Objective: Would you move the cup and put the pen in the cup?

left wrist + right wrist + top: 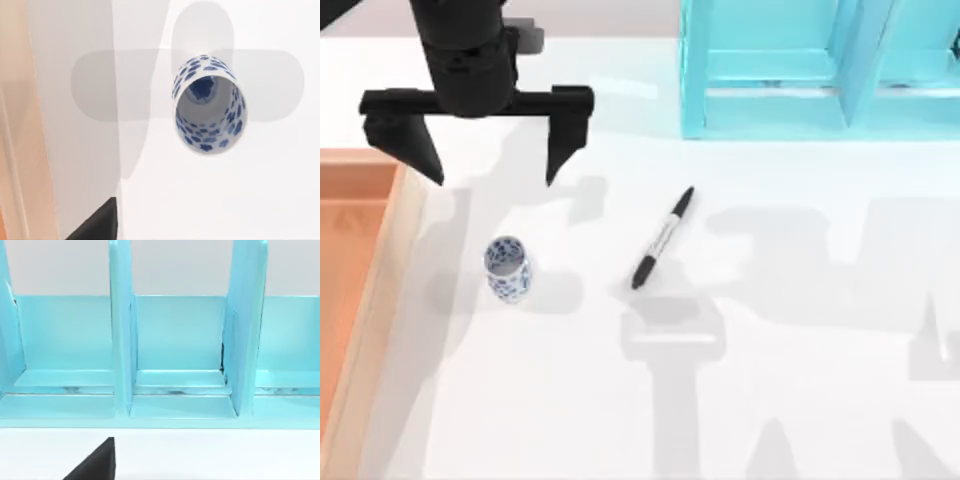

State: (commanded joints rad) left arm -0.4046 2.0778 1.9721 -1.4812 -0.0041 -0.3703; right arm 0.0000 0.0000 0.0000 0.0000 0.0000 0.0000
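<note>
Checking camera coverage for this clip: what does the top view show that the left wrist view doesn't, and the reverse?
Top view alone: the pen lying flat to the right of the cup, the blue rack at the back, and the left gripper open above the table. Left wrist view alone: the cup's blue-patterned inside bottom. Both: the upright cup, the wooden tray and the white table.

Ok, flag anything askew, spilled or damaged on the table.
Nothing stands out. The cup stands upright and intact, the pen lies flat, apart from it, and the open left gripper hovers above the table behind the cup.
</note>
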